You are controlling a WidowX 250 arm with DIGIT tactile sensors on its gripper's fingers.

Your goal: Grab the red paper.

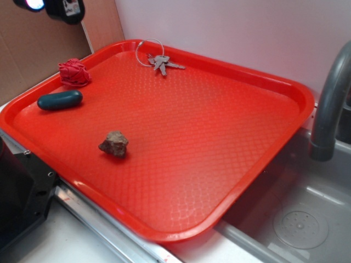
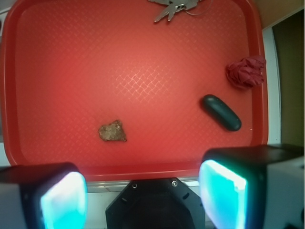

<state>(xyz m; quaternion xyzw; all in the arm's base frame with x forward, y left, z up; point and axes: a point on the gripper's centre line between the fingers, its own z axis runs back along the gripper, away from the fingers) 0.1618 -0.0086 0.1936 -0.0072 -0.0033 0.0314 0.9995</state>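
Gripper (image 2: 143,195) agape; red paper (image 1: 74,72) round, axisless

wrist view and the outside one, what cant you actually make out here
- Keys: the wrist view's top edge cuts them off.
- Tool: the wrist view shows only its two glowing pads, wide apart and cut off by the bottom edge; in the exterior view just a dark part at the top edge.
- Red paper: its far side and underside are hidden by its own folds.
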